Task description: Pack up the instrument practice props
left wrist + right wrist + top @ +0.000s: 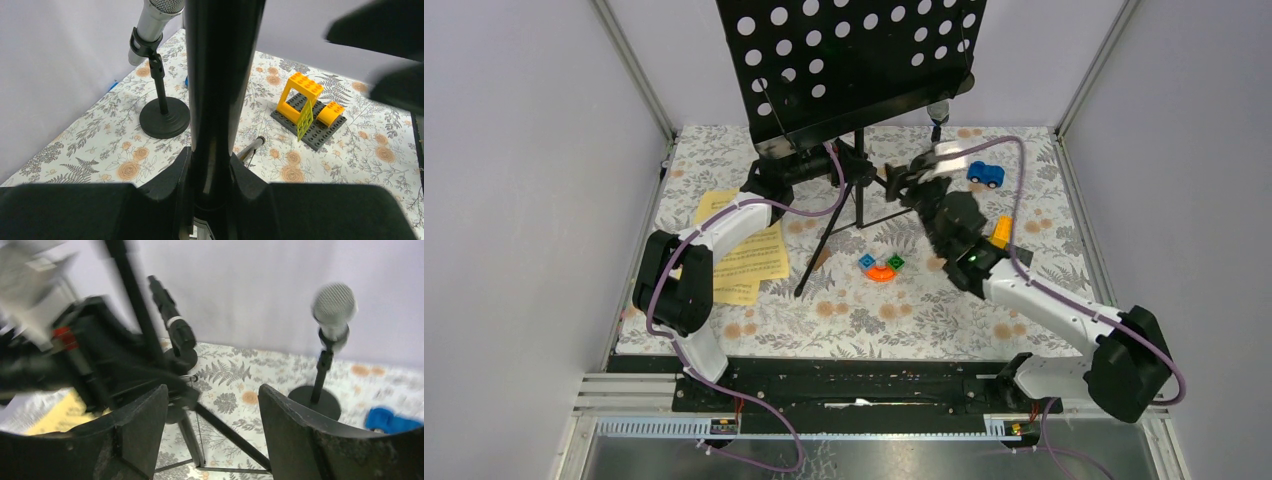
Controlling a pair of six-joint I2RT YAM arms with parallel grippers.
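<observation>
Nearest, at nine o'clock on the floral cloth (844, 320), the yellow sheet-music pages (759, 258) lie flat, thin and floppy. Beyond them, the left gripper (210, 200) is clamped on the smooth round pole of the music rack (864, 85), which stands at twelve o'clock. Its stiff perforated panel likely makes it top-heavy, so a low hold on the pole suits. The right gripper (212, 435) is close beside it, empty. Farthest, at one o'clock, the silver microphone (334, 305) sits in its round-based holder (315, 400).

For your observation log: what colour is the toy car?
Blue toy car, clearest in the top external view.
</observation>
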